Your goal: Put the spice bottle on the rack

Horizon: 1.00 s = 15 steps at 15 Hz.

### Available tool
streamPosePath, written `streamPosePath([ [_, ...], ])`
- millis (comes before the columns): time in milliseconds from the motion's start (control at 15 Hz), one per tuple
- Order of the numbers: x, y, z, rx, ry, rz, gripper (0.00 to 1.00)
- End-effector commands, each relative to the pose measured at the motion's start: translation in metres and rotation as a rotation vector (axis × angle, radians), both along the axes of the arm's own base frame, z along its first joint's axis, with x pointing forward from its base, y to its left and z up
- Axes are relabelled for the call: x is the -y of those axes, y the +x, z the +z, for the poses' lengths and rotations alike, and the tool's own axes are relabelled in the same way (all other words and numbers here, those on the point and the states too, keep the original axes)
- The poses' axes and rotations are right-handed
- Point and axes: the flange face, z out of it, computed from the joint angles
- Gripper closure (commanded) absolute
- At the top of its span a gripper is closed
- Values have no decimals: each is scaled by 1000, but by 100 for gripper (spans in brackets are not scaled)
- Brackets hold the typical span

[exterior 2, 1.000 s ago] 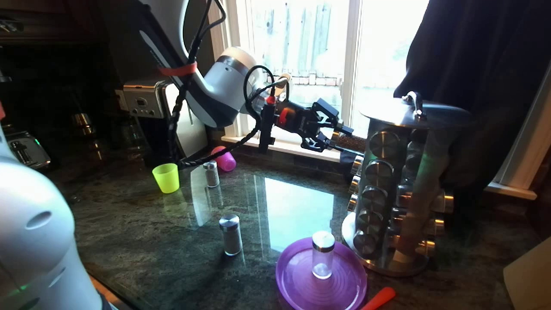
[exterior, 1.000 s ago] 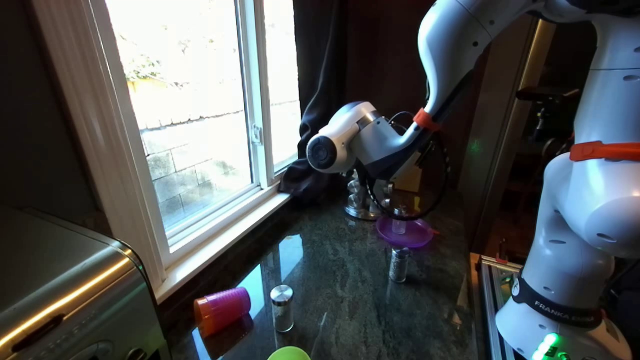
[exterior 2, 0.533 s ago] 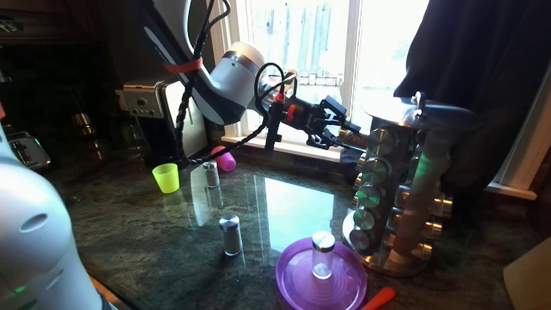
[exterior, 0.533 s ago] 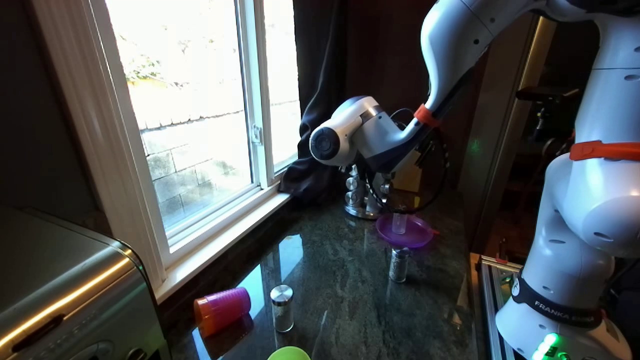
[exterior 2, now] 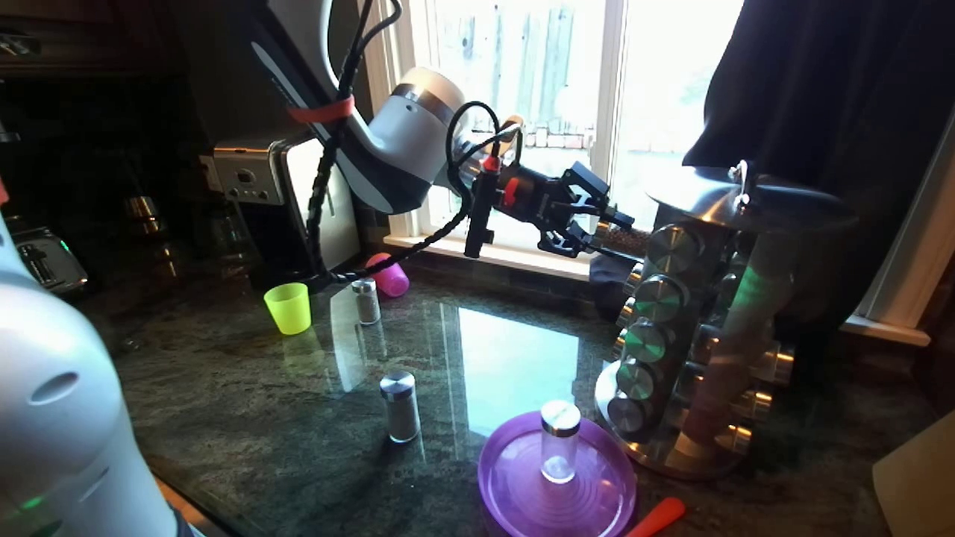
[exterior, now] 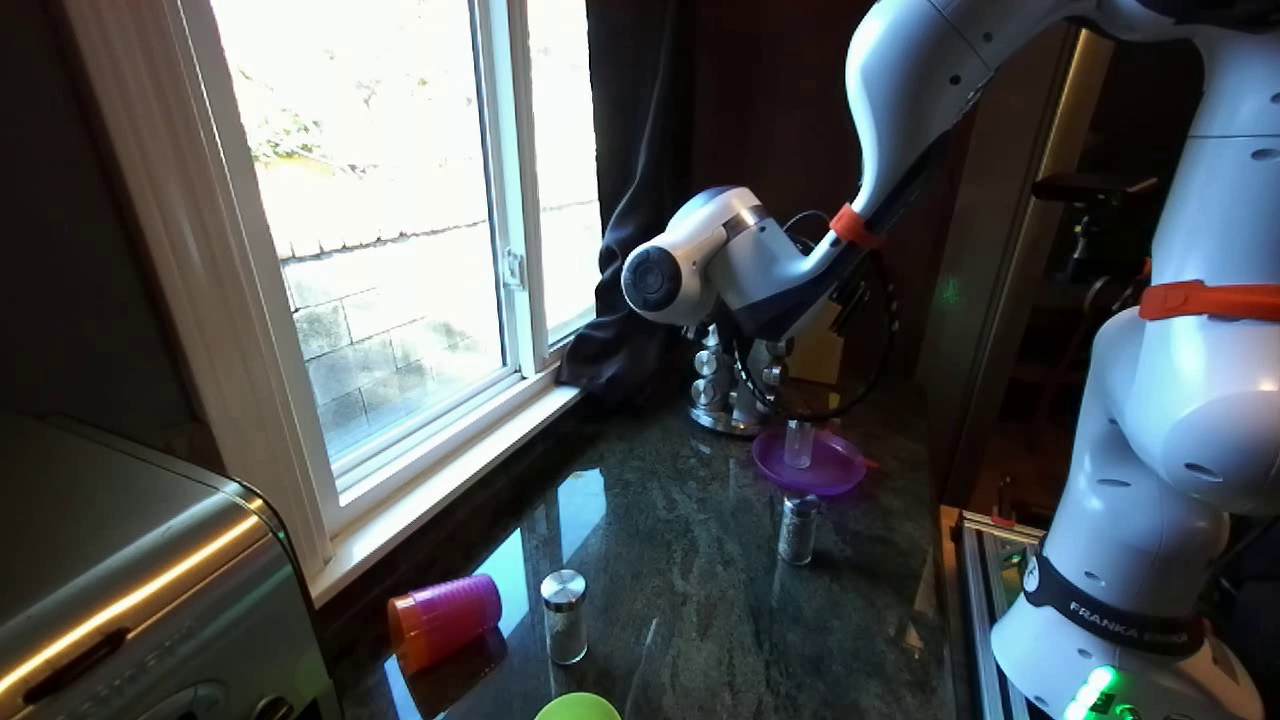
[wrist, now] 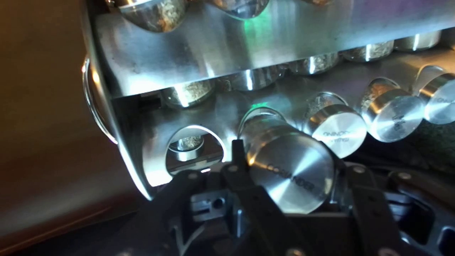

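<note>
Near the upper edge of the rack [exterior 2: 709, 195] we list: one gripper [exterior 2: 629, 240], fingers [wrist: 239, 153] half-parted, clasped on one tilted, silver-capped spice bottle [wrist: 291, 174].

The white arm [exterior: 910, 90] is ringed by orange bands [exterior: 1210, 302] (a black collar [exterior: 1115, 620] is lettered FRANKA), hung with cable [exterior 2: 319, 183]; the black gripper [exterior 2: 633, 240] is dotted with screws [wrist: 359, 170].
</note>
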Motion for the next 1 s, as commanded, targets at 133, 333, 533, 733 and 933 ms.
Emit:
streamPosePath([
  [133, 3, -8, 1, -21, -11, -21, 76],
  [333, -2, -9, -3, -26, -15, -43, 76],
  [533, -10, -9, -6, -23, -20, -77, 76],
  [733, -20, -9, -9, -4, -34, -107, 76],
  [933, -29, -9, -14, -1, -31, -117, 76],
])
